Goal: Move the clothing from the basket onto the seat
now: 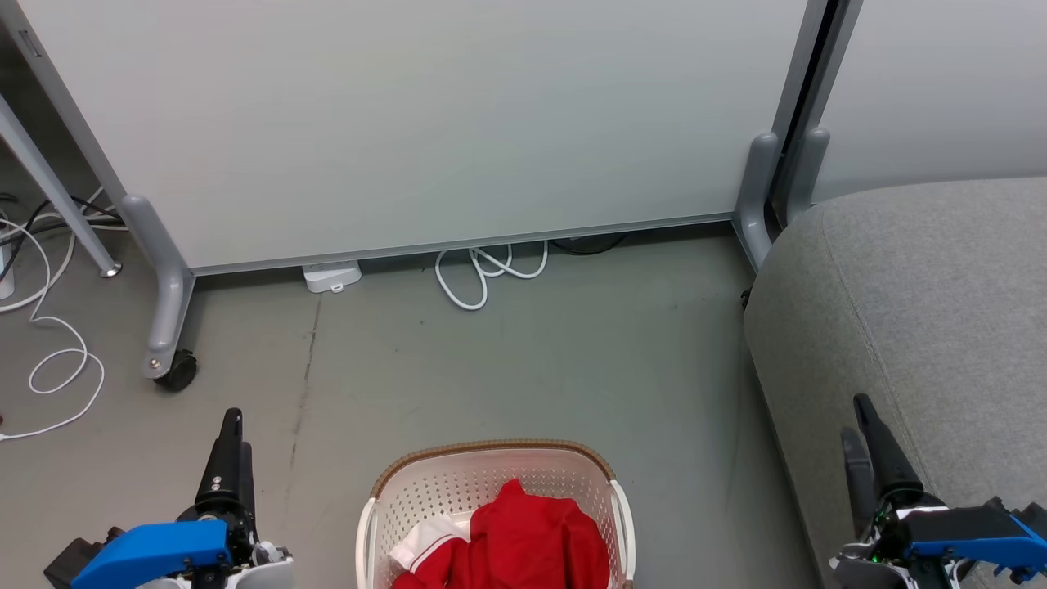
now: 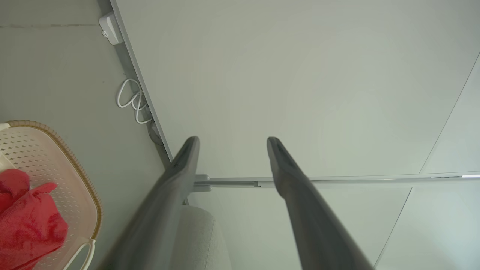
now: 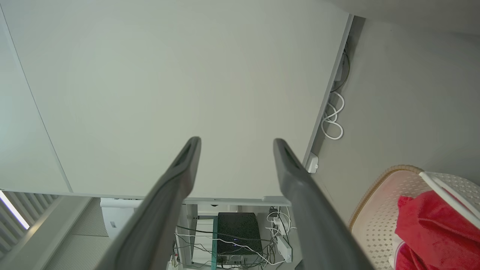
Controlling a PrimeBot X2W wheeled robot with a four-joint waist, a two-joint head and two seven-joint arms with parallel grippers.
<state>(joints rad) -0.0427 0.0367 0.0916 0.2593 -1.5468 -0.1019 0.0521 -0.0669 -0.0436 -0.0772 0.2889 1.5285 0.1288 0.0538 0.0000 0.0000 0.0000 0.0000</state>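
The cream-white basket [image 1: 425, 491] with a brown woven rim stands on the floor at the bottom centre of the head view. Red clothing [image 1: 532, 540] with a white striped trim lies heaped inside it. The grey seat [image 1: 924, 311] fills the right side. My left gripper [image 1: 233, 419] hangs left of the basket, my right gripper [image 1: 855, 417] in front of the seat's edge. Both are open and empty, as the left gripper [image 2: 232, 144] and right gripper [image 3: 237, 142] show in the wrist views. The basket [image 2: 80, 176] and clothing [image 2: 26, 221] lie off to the side there, as do basket [image 3: 375, 210] and clothing [image 3: 431, 228].
A pale partition panel [image 1: 425, 123] on grey legs with a castor [image 1: 176, 370] stands behind the basket. A coiled white cable [image 1: 483, 274] and a power strip [image 1: 331, 276] lie at its foot. More cables [image 1: 49, 327] trail on the floor at far left.
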